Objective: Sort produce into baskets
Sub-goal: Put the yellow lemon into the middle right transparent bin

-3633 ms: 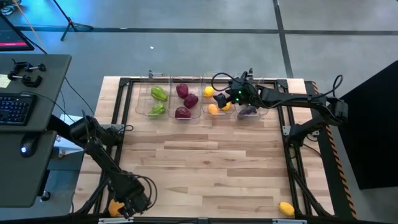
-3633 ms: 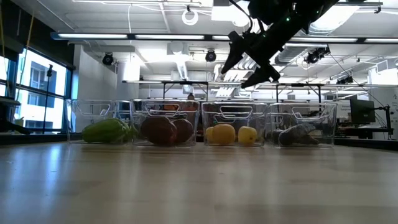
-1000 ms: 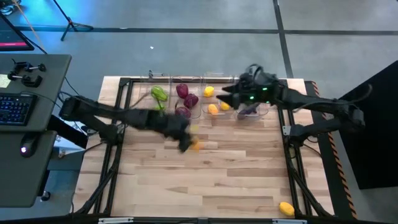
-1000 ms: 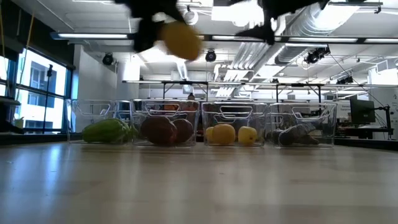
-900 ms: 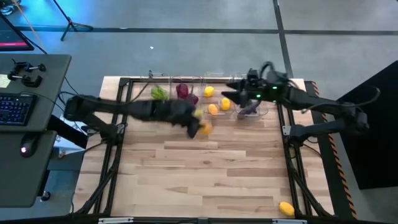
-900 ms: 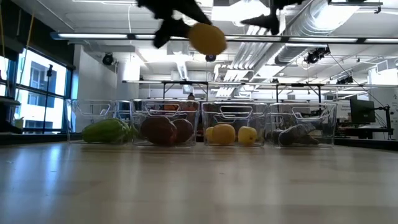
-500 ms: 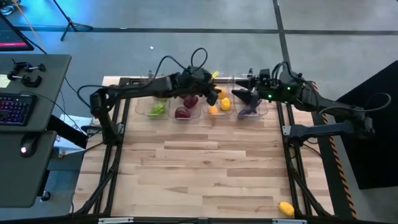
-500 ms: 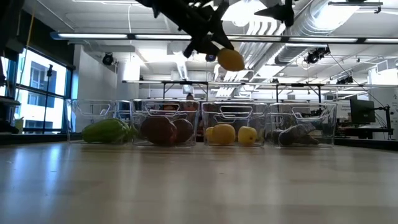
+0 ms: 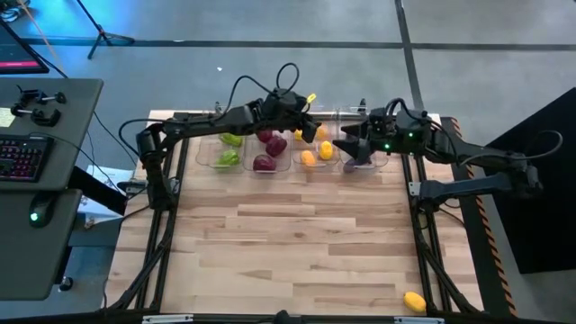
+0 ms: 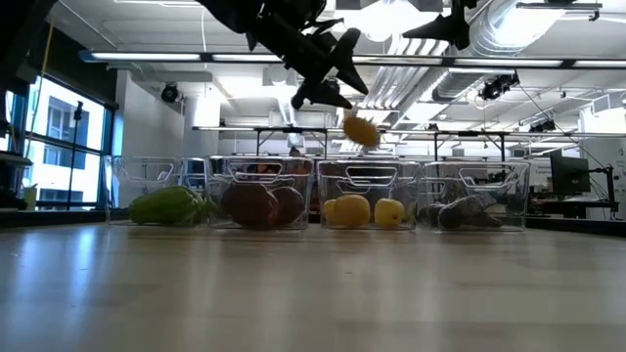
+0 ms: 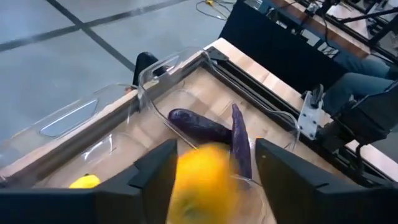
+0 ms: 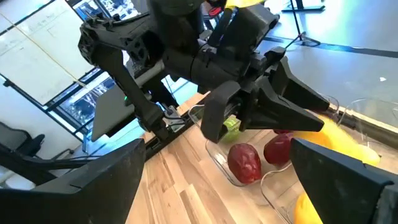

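Note:
Four clear baskets stand in a row at the table's far edge. From left they hold green peppers [image 9: 229, 138], dark red pieces [image 9: 265, 163], yellow citrus [image 10: 350, 209] and purple eggplants [image 11: 200, 127]. My left gripper [image 9: 304, 126] hovers open above the yellow basket [image 10: 368, 177]. A yellow citrus [image 10: 360, 129] is in the air just under it, blurred in the left wrist view [image 11: 200, 180]. My right gripper [image 9: 351, 144] is open and empty above the eggplant basket [image 9: 373, 165].
A black metal frame [image 9: 180, 171] runs round the tabletop. Another yellow citrus [image 9: 414, 301] lies at the table's near right corner. The two grippers are close together over the baskets. The wooden middle of the table [image 9: 297, 234] is bare.
My left gripper has swung from the table's near left corner toward the far edge, carrying the yellow citrus above the baskets, and has let it go. The citrus now falls below the fingers. My right gripper has drawn back a little toward the table's right edge.

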You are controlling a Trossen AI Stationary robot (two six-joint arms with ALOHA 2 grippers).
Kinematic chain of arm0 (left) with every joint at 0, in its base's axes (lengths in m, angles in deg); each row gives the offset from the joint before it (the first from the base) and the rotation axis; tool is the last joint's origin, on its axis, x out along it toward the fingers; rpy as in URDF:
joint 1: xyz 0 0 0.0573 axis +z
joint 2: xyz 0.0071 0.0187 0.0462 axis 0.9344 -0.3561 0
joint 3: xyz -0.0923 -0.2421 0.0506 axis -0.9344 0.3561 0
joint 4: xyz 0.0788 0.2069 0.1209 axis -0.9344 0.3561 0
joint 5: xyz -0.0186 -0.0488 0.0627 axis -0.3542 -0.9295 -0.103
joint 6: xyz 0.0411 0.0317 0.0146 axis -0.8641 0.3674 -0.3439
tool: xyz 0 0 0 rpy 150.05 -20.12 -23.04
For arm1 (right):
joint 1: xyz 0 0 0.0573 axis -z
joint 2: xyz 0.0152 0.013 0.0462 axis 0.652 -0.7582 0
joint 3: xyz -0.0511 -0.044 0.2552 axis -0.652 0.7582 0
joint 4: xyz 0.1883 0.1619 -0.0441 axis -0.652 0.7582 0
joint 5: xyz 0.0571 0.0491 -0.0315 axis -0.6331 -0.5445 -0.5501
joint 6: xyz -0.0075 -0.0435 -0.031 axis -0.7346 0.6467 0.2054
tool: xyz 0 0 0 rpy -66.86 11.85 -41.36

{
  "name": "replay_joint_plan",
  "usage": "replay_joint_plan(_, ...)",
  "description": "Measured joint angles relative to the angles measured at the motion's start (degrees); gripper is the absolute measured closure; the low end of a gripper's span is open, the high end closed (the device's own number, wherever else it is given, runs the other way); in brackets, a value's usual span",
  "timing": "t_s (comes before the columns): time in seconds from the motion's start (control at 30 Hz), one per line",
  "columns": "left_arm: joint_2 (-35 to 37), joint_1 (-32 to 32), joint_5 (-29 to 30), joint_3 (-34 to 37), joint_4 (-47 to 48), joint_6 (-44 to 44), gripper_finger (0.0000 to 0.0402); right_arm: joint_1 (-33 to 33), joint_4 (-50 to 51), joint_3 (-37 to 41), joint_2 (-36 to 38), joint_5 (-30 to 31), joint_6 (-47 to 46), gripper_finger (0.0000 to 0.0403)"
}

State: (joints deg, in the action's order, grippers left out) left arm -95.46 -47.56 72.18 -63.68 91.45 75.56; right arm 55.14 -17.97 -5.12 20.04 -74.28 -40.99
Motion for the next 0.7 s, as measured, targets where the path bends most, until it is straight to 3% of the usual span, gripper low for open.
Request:
replay_joint_plan(0.17,0.23,1.52,-6.50,0.00,2.20,1.08,0.0153,-0.31,0.28,0.00,-0.02,1.93,0.35,0.0015)
replay_joint_plan(0.3,2.08,1.44,-14.28,0.02,3.76,0.77,0.0141,-0.36,1.50,0.00,0.00,5.26,-0.05,0.0015)
replay_joint_plan(0.37,4.08,0.30,-15.33,0.00,5.16,-0.40,0.0141,-0.63,3.23,-0.02,0.00,7.20,-2.12,0.0015)
replay_joint_plan(0.57,10.93,-7.34,-12.68,0.87,15.12,-10.45,0.0140,-5.50,7.89,3.15,-0.70,7.90,-10.17,0.0015)
replay_joint_plan(0.7,16.41,-14.41,-5.22,7.40,16.32,-15.07,0.0140,-13.16,8.00,10.38,-0.76,5.22,-19.54,0.0015)
